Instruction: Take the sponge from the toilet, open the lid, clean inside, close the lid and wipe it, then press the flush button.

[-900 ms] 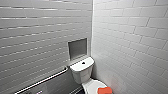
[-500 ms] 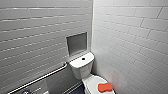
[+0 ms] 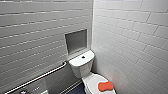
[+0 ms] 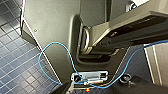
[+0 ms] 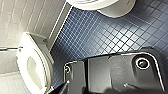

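Head view shows the soft orange sponge point(image 3: 105, 86) lying on the shut lid of the shiny white toilet point(image 3: 80, 68), with a small dark round flush button point(image 3: 83, 57) on its boxy tank. Both grippers are open.

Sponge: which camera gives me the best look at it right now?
The head view: the orange sponge lies in plain sight on the toilet lid. The left wrist view faces robot body and floor tiles; the right wrist, floor tiles and white ceramic.
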`<state>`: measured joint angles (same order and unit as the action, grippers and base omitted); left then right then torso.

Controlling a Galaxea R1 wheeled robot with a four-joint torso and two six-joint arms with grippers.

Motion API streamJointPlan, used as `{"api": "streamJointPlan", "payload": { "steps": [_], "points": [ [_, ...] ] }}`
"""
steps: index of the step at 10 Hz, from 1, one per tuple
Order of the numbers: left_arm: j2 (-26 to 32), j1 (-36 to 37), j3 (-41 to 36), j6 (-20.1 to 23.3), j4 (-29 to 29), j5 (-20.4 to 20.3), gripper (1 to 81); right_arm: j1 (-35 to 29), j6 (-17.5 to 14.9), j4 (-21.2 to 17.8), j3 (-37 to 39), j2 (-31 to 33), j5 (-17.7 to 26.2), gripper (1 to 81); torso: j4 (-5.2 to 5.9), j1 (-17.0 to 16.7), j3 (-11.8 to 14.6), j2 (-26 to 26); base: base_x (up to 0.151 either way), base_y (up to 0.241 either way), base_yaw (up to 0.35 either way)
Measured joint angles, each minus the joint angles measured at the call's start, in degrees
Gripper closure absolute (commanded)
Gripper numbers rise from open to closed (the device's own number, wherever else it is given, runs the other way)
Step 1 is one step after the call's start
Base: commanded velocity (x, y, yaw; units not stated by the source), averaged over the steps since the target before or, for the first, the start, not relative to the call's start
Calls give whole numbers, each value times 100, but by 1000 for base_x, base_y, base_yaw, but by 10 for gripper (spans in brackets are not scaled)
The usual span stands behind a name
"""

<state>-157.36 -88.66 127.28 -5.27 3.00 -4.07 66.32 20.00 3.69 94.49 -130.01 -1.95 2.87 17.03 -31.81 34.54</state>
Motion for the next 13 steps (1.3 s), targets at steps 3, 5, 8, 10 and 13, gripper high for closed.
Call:
{"api": "streamJointPlan", "payload": {
  "steps": [3,5,8,10,13],
  "points": [
    [-12,-28,0,-40,-177,-4,10,-100,380,-122,57,11,-6,10,0,411,-6,660,0,0,0],
    [-20,-78,0,-44,-185,0,10,-221,564,-155,50,13,-2,10,0,684,-6,1097,0,0,0],
    [-91,-95,6,-44,-188,-6,10,-430,638,-158,7,27,-16,10,0,1038,-100,1672,0,0,0],
    [-105,-133,6,-43,-188,9,10,-472,717,-222,5,27,6,10,0,1270,-435,2041,0,0,0],
    [-107,-91,11,-43,-193,-9,10,-955,1040,-249,13,22,6,10,0,1681,-1034,2681,0,0,0]
  ]
}}
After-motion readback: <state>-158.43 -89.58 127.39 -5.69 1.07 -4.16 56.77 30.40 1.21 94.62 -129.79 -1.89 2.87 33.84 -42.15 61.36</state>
